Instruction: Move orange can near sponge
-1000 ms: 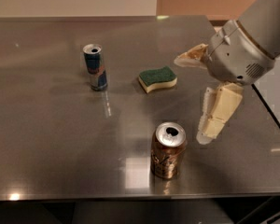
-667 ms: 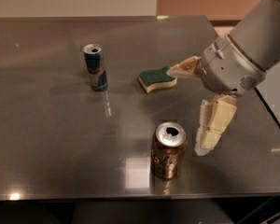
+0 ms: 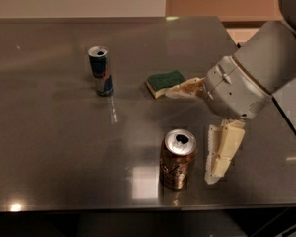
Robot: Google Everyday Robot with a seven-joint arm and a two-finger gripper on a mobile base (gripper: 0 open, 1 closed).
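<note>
- Two cans are standing upright on the steel table [image 3: 49,132] — one orange can [image 3: 177,162] near the front edge, and one slimmer blue-and-silver can [image 3: 101,73] well apart from it, toward the back left.
- One sponge [image 3: 164,81] is lying flat with its green side up, to the right of the blue-and-silver can and farther back than the orange can, which is sitting well apart from it.
- Each can is showing a dark mouth in its silver top; whether either is holding any liquid cannot be told.
- One gripper [image 3: 190,137] is hanging over the right part of the table, its two fingers [image 3: 222,152] spread wide and gripping nothing.
- One finger is pointing left, its tip just beside the sponge's near right corner; the other is pointing down just to the right of the orange can, and contact cannot be told.
- One pale arm [image 3: 266,58] is reaching in from the right edge.
</note>
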